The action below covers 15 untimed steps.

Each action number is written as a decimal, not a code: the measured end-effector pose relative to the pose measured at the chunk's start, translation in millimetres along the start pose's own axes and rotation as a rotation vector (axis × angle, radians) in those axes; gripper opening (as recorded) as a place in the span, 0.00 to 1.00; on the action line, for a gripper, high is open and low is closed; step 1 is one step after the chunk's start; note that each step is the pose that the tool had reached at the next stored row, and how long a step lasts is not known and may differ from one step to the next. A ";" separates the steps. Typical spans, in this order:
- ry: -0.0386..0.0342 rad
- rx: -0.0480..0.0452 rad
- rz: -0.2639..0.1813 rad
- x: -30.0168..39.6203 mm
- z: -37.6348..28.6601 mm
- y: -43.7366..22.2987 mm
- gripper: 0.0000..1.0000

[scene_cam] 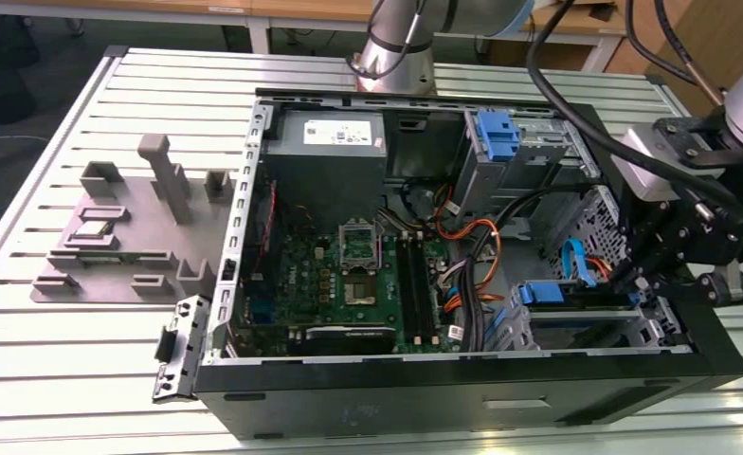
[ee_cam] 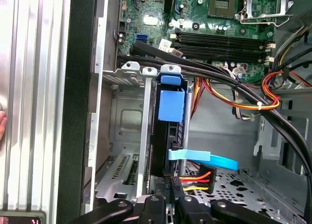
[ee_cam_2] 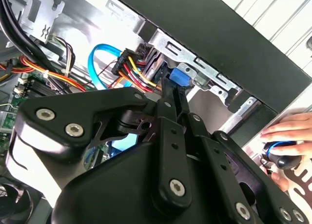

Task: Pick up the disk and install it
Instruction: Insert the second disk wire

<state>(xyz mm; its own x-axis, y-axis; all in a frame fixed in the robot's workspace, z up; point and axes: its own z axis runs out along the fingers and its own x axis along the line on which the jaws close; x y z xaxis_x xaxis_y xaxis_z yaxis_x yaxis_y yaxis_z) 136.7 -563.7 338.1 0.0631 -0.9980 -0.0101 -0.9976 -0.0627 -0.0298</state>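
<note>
Starting at the exterior view's left, a grey moulded fixture block [scene_cam: 125, 227] is seen on the slatted metal table [scene_cam: 43, 379], beside the open black computer case [scene_cam: 473, 398] with its green motherboard [scene_cam: 359, 275]. Towards the right, the disk in its blue plastic carrier rails [scene_cam: 552, 293] is seated edge-on in the silver drive cage [scene_cam: 574, 327], cabled at one end. The black gripper [scene_cam: 643, 275] is positioned at the disk's end; its jaws are nearly shut. A person's hand [ee_cam_2: 287, 136] rests outside the case.

The arm's gripper [scene_cam: 650, 275] points down, its fingers [ee_cam_2: 170, 94] drawn close together.
</note>
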 end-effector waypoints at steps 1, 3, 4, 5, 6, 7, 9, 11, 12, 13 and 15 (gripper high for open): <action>-0.0001 0.0000 0.000 -0.6 0.1 0.2 0.16; 0.0000 0.0000 0.002 -2.3 0.1 0.7 0.16; 0.0000 0.0000 0.003 -3.1 0.2 0.9 0.16; 0.0001 0.0000 0.004 -4.0 0.3 1.2 0.16; 0.0002 0.0001 0.005 -4.8 0.3 1.7 0.16; 0.0000 0.0002 0.006 -5.6 0.4 2.5 0.16; 0.0001 0.0006 0.007 -6.0 0.4 4.8 0.16; 0.0002 0.0008 0.009 -6.1 0.7 5.6 0.16; 0.0003 0.0008 0.011 -6.1 1.0 5.6 0.16; 0.0003 0.0008 0.013 -6.1 1.4 5.7 0.16; 0.0006 0.0009 0.022 -6.4 2.9 5.9 0.16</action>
<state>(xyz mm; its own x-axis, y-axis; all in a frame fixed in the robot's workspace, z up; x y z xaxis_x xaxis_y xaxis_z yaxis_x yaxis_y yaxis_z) 130.5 -557.7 335.1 0.0407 -0.9991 -0.0101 -0.9987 -0.0403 -0.0305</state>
